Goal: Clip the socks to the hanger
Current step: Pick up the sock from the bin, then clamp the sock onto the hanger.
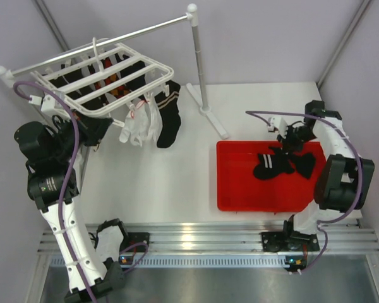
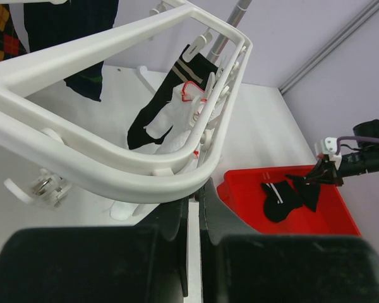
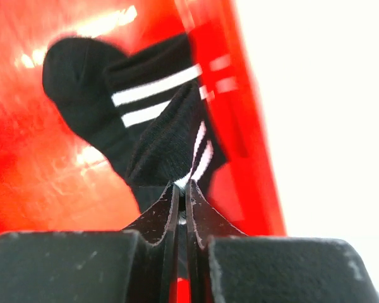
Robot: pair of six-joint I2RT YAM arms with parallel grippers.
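Observation:
The white slatted hanger [image 1: 107, 79] hangs from the rail at the back left. One black striped sock [image 1: 169, 123] hangs clipped at its right corner. My left gripper [image 1: 91, 129] is shut at the hanger's near rim [image 2: 114, 158], its fingertips partly hidden behind the rim in the left wrist view [image 2: 194, 189]. Two more black socks lie in the red tray [image 1: 252, 192]. My right gripper [image 1: 289, 144] is shut on the striped cuff of one sock [image 3: 158, 139], pinched at its tips [image 3: 182, 186]. The other sock [image 3: 82, 76] lies beside it.
White gloves [image 1: 138, 126] hang clipped next to the black one. Darker and patterned socks hang under the hanger's far side [image 2: 0, 31]. The grey rail stand's post [image 1: 199, 69] and foot [image 1: 215, 120] stand between the hanger and the tray.

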